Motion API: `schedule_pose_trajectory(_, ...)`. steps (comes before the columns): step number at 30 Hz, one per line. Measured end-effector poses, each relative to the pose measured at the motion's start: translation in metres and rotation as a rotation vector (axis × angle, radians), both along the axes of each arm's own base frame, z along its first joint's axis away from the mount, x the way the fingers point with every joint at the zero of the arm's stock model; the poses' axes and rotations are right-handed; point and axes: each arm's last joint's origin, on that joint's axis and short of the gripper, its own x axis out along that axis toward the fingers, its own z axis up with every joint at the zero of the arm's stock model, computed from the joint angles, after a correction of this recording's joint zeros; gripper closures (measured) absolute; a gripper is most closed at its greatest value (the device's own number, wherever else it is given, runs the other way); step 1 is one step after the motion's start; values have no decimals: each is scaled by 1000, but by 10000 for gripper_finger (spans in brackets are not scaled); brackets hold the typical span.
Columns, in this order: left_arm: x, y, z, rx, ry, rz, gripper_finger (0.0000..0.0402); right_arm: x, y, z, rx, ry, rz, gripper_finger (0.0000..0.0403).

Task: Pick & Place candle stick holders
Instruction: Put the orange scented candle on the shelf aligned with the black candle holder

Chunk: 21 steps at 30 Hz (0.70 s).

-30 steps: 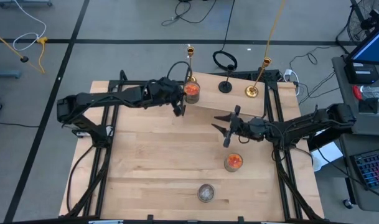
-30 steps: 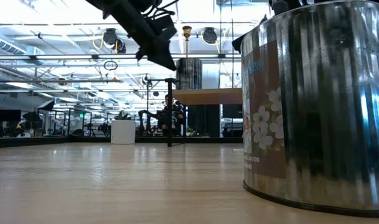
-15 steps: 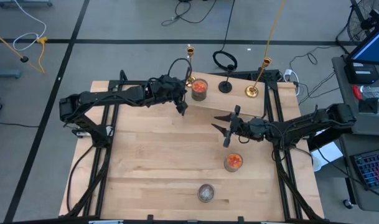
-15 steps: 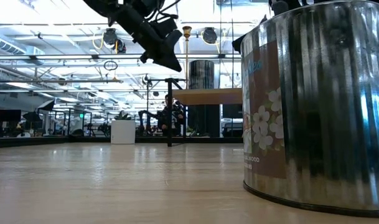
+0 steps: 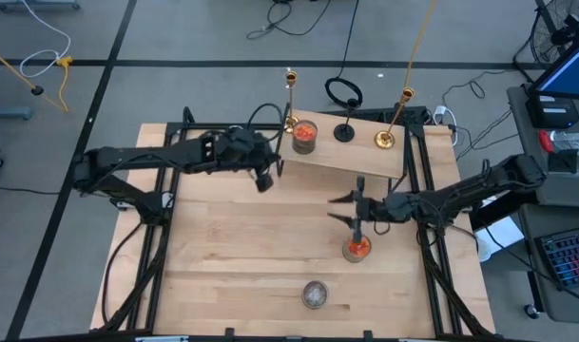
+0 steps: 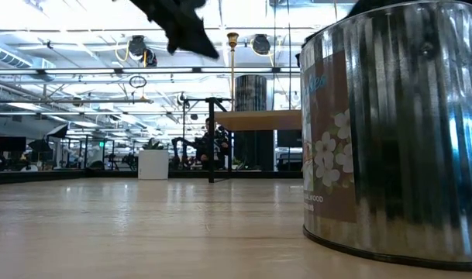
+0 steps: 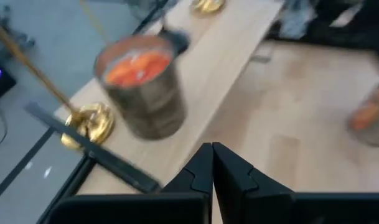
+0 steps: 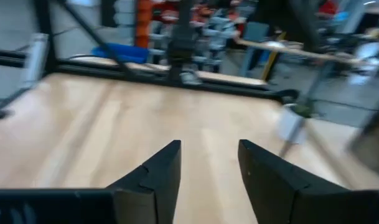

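Observation:
An orange-red jar [image 5: 304, 134] stands on a raised wooden shelf [image 5: 356, 157] at the table's far side, between a gold holder [image 5: 290, 122] and a small black holder [image 5: 344, 131]. A second gold holder [image 5: 384, 139] stands farther right. Another orange-red jar [image 5: 357, 247] and a clear-grey jar [image 5: 315, 294] stand on the table; the clear-grey jar fills the right of the low view [image 6: 391, 132]. My left gripper [image 5: 265, 176] is shut and empty, left of the shelf; its wrist view shows the shelf jar [image 7: 142, 84]. My right gripper [image 5: 347, 209] is open, just beyond the table's orange-red jar.
The shelf's front edge [image 5: 337, 171] runs between the two grippers. The wooden table top [image 5: 232, 256] lies bare to the left and near side. Cables lie on the floor beyond the table.
My left gripper has drawn back from the shelf jar toward the table's left and near side. That jar now stands a little farther right on the shelf. My right gripper has gone toward the near edge, closer to the orange-red jar on the table.

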Motion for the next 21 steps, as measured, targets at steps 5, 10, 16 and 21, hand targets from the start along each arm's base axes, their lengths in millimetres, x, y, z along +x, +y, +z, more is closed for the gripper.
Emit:
schedule_pose_trajectory(5, -26, -30, 27, 9, -57, -88, 385, -9, 19, -2, 25, 44, 96, 211)
schedule_pose_trajectory(10, -49, -50, 45, 13, -107, -146, 398, -11, 30, 8, 80, 219, 56, 202)
schedule_pose_trajectory(16, -65, -61, 53, 7, -116, -191, 383, -11, 34, 18, 222, 526, -23, 202)
schedule_pose_trajectory(21, -69, -66, 49, 3, -67, -210, 397, -19, 32, 5, 290, 709, -108, 210)
